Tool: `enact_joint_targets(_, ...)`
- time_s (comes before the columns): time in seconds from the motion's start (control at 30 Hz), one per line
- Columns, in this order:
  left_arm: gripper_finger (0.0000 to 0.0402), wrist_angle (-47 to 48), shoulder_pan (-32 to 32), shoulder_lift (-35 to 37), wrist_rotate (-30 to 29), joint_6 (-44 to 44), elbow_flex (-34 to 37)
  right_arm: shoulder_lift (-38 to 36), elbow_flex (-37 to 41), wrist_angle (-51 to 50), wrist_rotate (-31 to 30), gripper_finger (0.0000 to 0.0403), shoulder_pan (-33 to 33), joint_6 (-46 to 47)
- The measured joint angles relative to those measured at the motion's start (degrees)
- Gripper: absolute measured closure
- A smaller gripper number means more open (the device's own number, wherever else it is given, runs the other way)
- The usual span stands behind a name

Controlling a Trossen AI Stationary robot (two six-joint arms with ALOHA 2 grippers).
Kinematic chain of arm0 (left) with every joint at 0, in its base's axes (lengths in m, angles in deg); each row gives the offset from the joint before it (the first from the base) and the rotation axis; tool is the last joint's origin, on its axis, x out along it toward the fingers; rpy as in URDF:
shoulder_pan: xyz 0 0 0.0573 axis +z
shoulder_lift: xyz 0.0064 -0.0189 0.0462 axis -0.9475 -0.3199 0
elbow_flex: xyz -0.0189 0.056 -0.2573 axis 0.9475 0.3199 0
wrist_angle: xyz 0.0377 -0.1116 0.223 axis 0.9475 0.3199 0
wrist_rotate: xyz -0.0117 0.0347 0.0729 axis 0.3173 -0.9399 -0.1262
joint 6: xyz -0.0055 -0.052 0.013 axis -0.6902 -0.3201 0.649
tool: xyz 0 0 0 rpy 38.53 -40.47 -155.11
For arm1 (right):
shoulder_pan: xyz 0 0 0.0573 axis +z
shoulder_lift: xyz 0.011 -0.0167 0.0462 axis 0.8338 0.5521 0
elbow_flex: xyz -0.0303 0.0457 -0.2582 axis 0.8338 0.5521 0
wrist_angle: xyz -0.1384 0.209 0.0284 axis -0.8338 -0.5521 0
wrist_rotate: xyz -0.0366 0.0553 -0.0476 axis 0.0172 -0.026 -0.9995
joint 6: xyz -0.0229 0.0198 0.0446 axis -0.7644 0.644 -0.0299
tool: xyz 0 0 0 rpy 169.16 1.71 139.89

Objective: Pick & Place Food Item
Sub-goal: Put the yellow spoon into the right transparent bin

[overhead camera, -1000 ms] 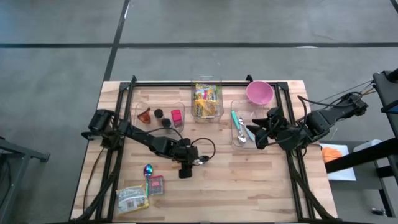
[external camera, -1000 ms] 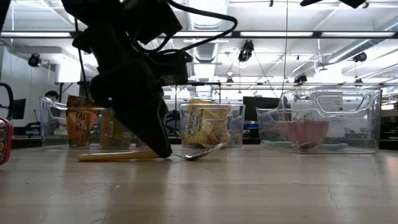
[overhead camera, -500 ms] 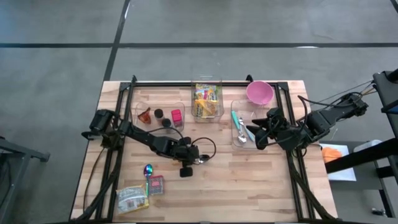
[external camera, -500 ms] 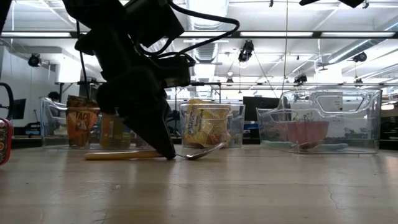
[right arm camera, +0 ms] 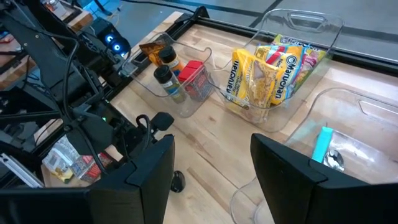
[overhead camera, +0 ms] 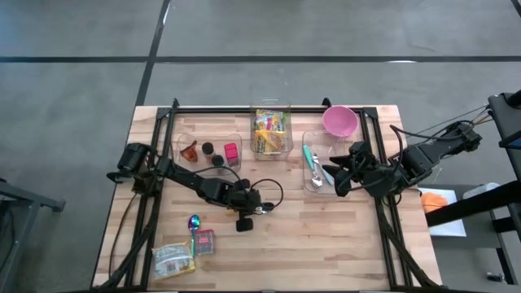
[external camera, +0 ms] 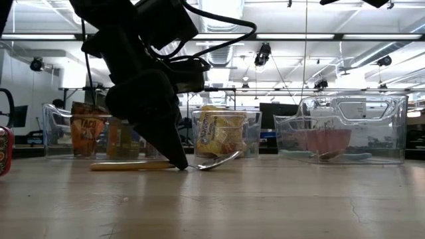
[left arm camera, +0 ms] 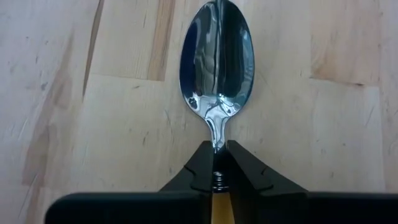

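Now your left gripper (left arm camera: 217,163) has its jaws closed on the neck of the spoon (left arm camera: 216,70), which lies flat mid-counter (overhead camera: 326,236). Grasp looks done; next, lift it straight and carry it to a bin. Your right gripper (right arm camera: 211,168) waits, jaws half open and empty, over the right bin (overhead camera: 308,137).

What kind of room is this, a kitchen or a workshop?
Probably a robotics lab, not a kitchen: two robot arms work at a wooden table holding clear bins, under an industrial ceiling with strip lights and hanging cameras.
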Motion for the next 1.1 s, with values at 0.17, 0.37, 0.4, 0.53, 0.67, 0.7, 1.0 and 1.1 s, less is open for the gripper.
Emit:
enact_joint_targets(0.17, 0.0377, 2.33, 0.05, 0.29, 0.16, -0.05, -1.82, 0.00, 0.00, 0.34, 0.08, 0.0195, 0.02, 0.07)
enact_joint_targets(0.37, 0.0392, 7.11, 0.07, 0.50, 1.21, -0.15, -4.75, 0.00, 0.00, 0.64, 0.09, 0.0195, 0.02, 0.07)
enact_joint_targets(0.4, 0.0399, 7.37, 0.01, 0.85, 1.12, -0.16, -5.27, 0.00, 0.00, 0.64, 0.08, 0.0195, 0.02, 0.07)
enact_joint_targets(0.53, 0.0399, 8.41, 0.07, 1.65, 0.76, -0.08, -5.84, 0.00, 0.00, 0.68, 0.08, 0.0195, 0.22, 0.24)
enact_joint_targets(0.67, 0.0399, 8.16, 0.41, 2.90, 0.79, -0.05, -6.00, 0.00, 0.00, 1.11, 0.08, 0.0195, 0.49, 0.19)
enact_joint_targets(0.7, 0.0399, 8.11, 0.49, 2.96, 0.79, -0.05, -5.99, -0.01, 0.00, 1.24, 0.06, 0.0195, 0.56, 0.10)
enact_joint_targets(1.0, 0.0400, 7.87, 0.70, 5.06, 1.35, -0.51, -5.97, -0.04, 0.00, 1.36, -0.18, 0.0195, 0.85, 0.18)
enact_joint_targets(1.1, 0.0400, 7.71, 1.43, 8.39, 1.10, -0.54, -5.97, -0.04, 0.01, 1.34, -0.40, 0.0195, 0.85, 1.09)
